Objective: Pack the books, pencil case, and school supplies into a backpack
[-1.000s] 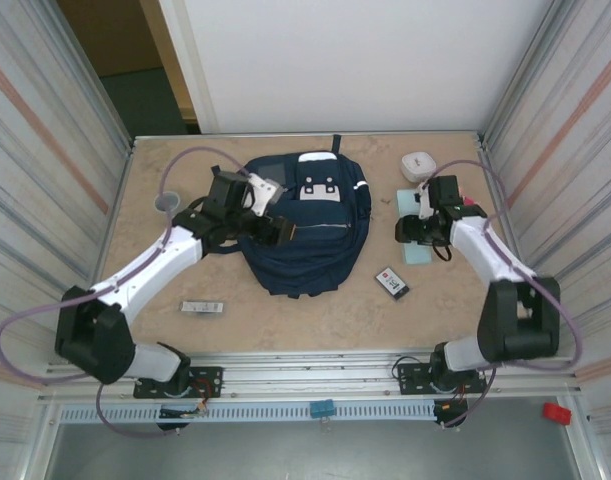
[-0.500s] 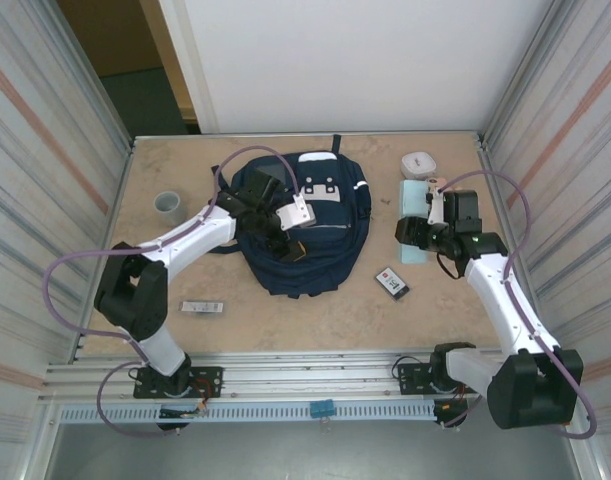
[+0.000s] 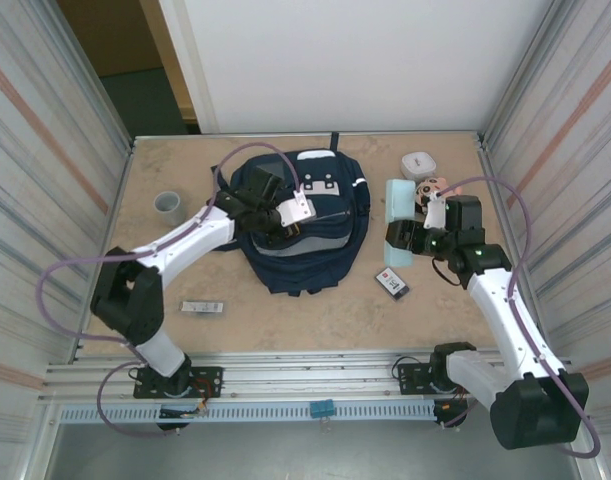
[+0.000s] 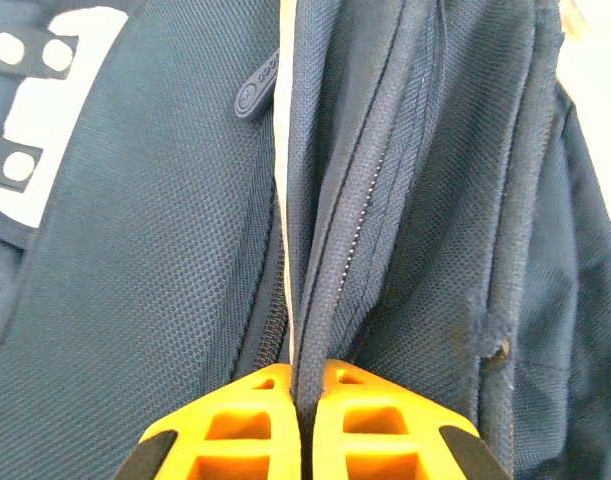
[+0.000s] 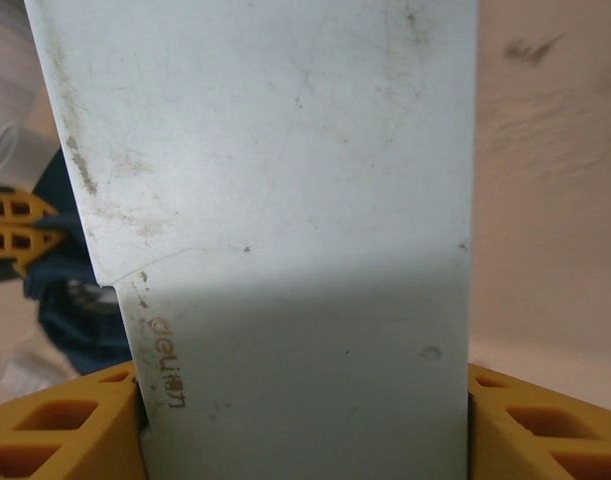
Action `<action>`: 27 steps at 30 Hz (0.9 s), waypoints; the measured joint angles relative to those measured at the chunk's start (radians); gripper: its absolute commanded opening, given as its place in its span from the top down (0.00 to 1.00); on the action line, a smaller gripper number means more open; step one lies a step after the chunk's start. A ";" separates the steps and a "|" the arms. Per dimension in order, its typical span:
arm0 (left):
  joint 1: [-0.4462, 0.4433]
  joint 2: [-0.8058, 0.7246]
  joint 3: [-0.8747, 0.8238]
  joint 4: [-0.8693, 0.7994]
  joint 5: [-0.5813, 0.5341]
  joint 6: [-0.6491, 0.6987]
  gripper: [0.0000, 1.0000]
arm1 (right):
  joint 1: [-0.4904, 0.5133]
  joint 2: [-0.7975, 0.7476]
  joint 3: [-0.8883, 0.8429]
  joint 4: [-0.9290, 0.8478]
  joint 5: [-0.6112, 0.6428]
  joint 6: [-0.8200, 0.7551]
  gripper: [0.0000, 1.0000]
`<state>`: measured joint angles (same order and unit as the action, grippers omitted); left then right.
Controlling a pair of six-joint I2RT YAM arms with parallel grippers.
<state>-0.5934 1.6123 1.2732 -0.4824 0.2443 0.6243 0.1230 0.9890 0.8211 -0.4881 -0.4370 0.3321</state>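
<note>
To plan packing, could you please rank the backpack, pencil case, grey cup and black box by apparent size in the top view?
Largest: backpack, by far.
Next: pencil case, partly hidden by the right gripper.
Last: grey cup and black box look about alike, so unranked.

The backpack (image 3: 330, 238) lies in the middle of the table (image 3: 185, 165), with the cup (image 3: 168, 206) to its left and the pencil case (image 3: 395, 205) to its right. The doll (image 3: 430, 189) sits just right of the pencil case, the round case (image 3: 418, 163) behind it, the small box (image 3: 392, 282) in front. The bar (image 3: 201, 307) lies front left.
</note>
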 measured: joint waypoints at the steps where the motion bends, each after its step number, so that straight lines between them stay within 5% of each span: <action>1: -0.006 -0.029 0.000 0.000 0.002 -0.021 1.00 | 0.014 0.001 0.002 -0.017 -0.017 0.002 0.41; 6: -0.024 -0.143 0.006 -0.024 0.020 -0.148 1.00 | 0.143 0.018 0.077 -0.154 -0.057 0.005 0.40; 18: -0.001 -0.151 0.070 -0.041 -0.032 -0.417 1.00 | 0.341 -0.014 0.046 -0.328 -0.171 0.127 0.40; 27: 0.031 -0.151 0.074 -0.034 0.006 -0.505 1.00 | 0.480 0.148 0.026 -0.219 -0.169 0.263 0.40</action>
<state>-0.5621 1.4612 1.3472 -0.5159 0.2504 0.1192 0.6025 1.1374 0.8471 -0.7074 -0.6056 0.5953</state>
